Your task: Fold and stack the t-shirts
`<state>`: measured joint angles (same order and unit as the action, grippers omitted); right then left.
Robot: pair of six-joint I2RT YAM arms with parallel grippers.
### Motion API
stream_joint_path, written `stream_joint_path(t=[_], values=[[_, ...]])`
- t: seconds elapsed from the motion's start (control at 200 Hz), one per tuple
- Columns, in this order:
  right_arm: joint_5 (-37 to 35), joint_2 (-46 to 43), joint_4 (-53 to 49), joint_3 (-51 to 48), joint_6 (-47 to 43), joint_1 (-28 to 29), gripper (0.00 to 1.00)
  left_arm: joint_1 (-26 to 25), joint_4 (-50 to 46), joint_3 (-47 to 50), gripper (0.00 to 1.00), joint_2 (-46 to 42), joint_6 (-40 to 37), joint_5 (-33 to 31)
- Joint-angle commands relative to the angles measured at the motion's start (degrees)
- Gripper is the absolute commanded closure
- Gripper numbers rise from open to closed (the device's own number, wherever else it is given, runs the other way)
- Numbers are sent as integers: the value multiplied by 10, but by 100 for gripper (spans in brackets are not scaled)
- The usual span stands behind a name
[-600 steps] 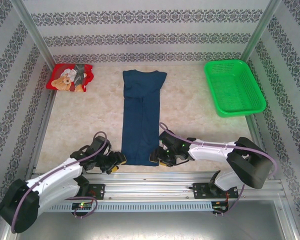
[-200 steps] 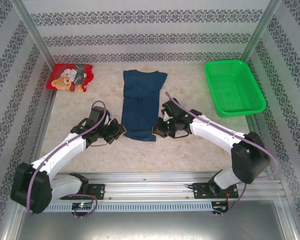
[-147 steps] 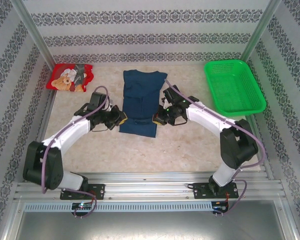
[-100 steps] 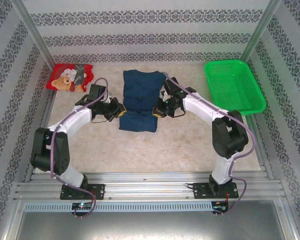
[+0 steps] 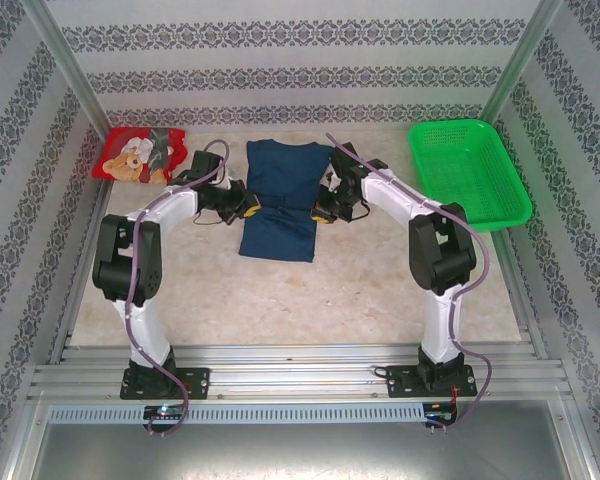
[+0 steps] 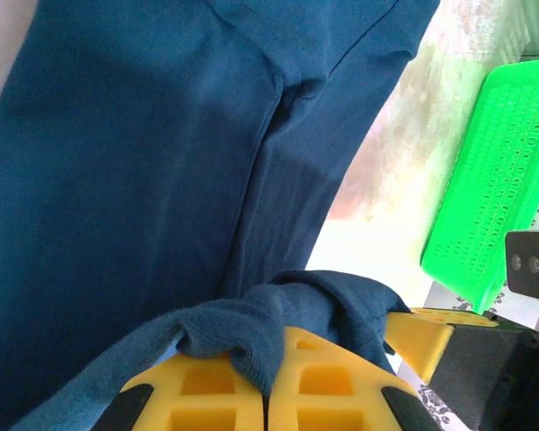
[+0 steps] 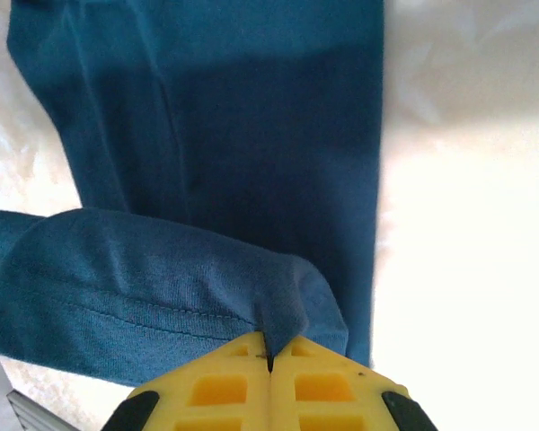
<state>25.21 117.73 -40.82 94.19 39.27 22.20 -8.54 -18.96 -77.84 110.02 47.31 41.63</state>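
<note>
Both grippers had carried the near hem of the navy t-shirt (image 5: 280, 205) up the frame since three seconds before, so the cloth lay doubled at upper centre of the top view. The left gripper (image 5: 242, 203) was clamped on the hem's left corner and the right gripper (image 5: 323, 208) on its right corner. In each wrist view the yellow fingers (image 6: 225, 395) met with navy fabric bunched between them, the stitched hem showing above the right gripper's tips. The red t-shirt (image 5: 140, 155) lay crumpled at upper left with its teddy-bear print up; any lettering there was perhaps too small to read. The green basket (image 5: 468, 175) sat at upper right, well apart. Below the shirt's fold edge the table (image 5: 310, 295) lay bare across the lower middle.
</note>
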Motion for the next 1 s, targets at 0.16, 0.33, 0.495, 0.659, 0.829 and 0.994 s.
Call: stream_joint_path(t=[0.16,0.33,0.495,0.659,0.829,0.994], values=[[-12,66,-19,69,-11,-16,100,15,-13,-66,100,66,-25,13],[-10,104,-26,114,-12,-23,100,17,-17,-103,100,97,-27,8],[-5,134,-38,155,-12,-29,100,19,-20,-132,100,122,-26,12],[-9,147,-38,163,-8,-34,100,20,-24,-155,96,140,-29,16],[1,154,-14,172,0,-41,81,27,26,-158,55,143,0,21],[-9,67,64,137,-5,-44,59,41,70,-165,38,83,45,27]])
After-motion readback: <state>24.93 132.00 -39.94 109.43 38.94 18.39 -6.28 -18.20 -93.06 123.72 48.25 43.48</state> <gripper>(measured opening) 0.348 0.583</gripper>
